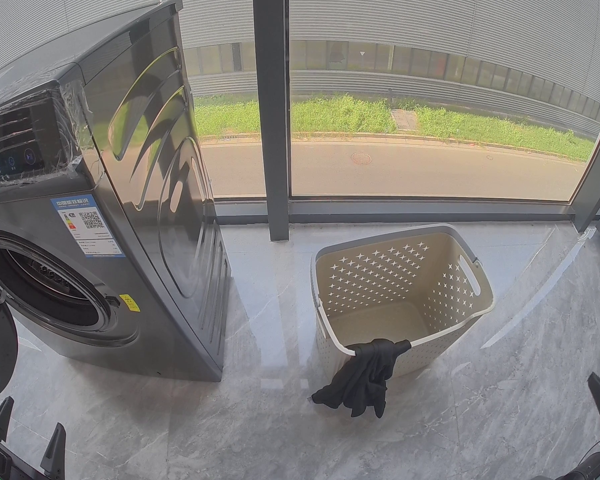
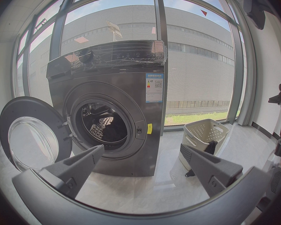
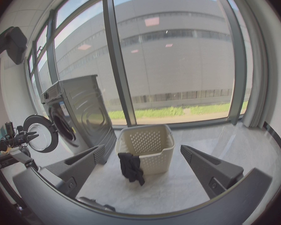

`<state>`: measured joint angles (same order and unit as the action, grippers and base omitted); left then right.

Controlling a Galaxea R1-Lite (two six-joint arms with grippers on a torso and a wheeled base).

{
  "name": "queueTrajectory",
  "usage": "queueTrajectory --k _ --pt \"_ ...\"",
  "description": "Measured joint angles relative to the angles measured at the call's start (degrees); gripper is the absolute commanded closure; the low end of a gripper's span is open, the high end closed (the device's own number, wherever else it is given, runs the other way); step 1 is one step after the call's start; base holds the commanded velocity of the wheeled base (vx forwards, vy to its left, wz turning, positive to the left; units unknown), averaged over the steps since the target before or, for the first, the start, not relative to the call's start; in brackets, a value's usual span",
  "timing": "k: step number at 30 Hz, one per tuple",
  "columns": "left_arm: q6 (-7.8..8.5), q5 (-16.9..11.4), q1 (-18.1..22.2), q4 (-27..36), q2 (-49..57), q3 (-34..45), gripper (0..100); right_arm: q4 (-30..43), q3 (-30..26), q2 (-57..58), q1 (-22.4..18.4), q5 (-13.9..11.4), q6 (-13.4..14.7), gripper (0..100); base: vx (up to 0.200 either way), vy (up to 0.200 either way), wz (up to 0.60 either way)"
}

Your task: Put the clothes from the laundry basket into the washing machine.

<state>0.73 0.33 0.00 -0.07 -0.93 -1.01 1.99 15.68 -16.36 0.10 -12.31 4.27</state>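
**Chief:** Head view first. Where is the load?

**Inspector:** One black garment (image 1: 363,378) hangs over the near rim of the laundry basket (image 1: 407,235), and its lower end rests on the floor (image 1: 260,421). The basket bottom looks bare. The washing machine (image 1: 147,188) stands to the left. The left gripper (image 1: 32,421) sits at the near left, in front of the machine and well apart from the garment.

**Chief:** How will it handle?

**Inspector:** I judge it soft, light and limp, so it will sag and trail when lifted. The best hold is the bunched fold at the rim, where the cloth sits clear of the floor.

**Chief:** Left wrist view?

**Inspector:** The fingers are spread wide with nothing between them. The door (image 2: 32,141) is swung open and the drum opening (image 2: 103,125) is clear. Basket and garment stand to the right of the machine, well apart from this gripper.

**Chief:** Right wrist view?

**Inspector:** The right gripper (image 3: 142,150) is also wide and empty. The garment lies ahead of its open fingers, apart from them. In my judgement this arm is the better placed.
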Motion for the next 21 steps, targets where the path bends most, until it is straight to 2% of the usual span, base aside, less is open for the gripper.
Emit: queueTrajectory --k 5,7,9,11,15,21 --pt "-0.02 0.0 0.0 0.0 0.0 0.0 0 -1.6 0.8 -13.1 0.5 -3.4 -2.9 0 0.000 0.000 0.00" --pt "-0.02 0.0 0.0 0.0 0.0 0.0 0 -2.6 0.9 -17.7 1.3 -4.1 -4.1 0 0.000 0.000 0.00" --pt "-0.02 0.0 0.0 0.0 0.0 0.0 0 -3.8 0.8 -22.6 3.4 -4.2 -5.1 0 0.000 0.000 0.00" --pt "-0.02 0.0 0.0 0.0 0.0 0.0 0 -4.9 0.7 -27.8 6.9 -3.3 -5.4 0 0.000 0.000 0.00" --pt "-0.07 0.0 0.0 0.0 0.0 0.0 0 -7.5 0.4 -34.9 11.6 -1.7 -4.7 0 0.000 0.000 0.00" --pt "-0.11 -0.1 0.0 0.0 0.0 0.0 0 -17.9 0.2 -47.4 17.0 -0.2 -1.2 0 0.000 0.000 0.00"
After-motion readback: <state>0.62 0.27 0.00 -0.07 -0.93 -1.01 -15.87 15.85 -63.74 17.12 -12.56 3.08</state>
